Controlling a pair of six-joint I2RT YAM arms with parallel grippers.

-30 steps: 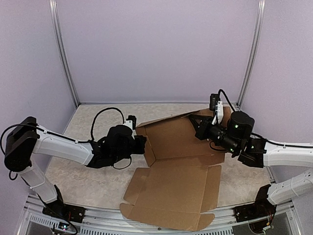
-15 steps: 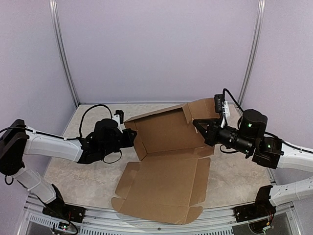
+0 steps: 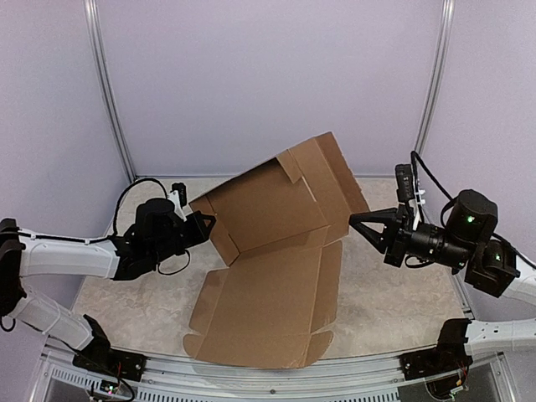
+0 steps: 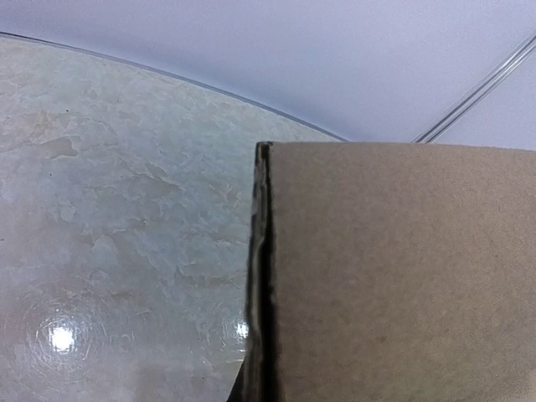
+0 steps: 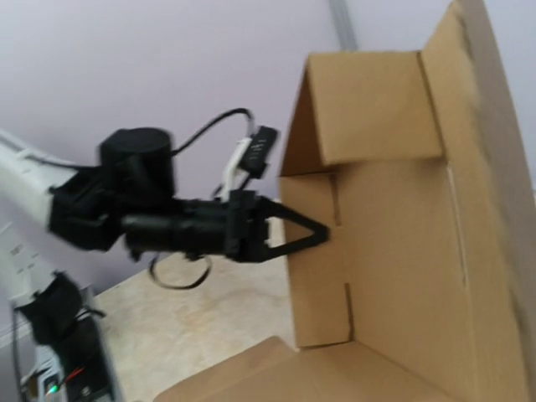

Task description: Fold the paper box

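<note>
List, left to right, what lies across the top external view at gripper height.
Black left gripper, pinching the box's left flap → plain brown cardboard paper box, raised and tilted → black right gripper at the box's right edge.

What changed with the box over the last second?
The rear panel of the paper box swung up steeply and the sheet slid left. Left end effector and right end effector stayed shut, only the left one on a side flap; its front panel stayed on the table.
</note>
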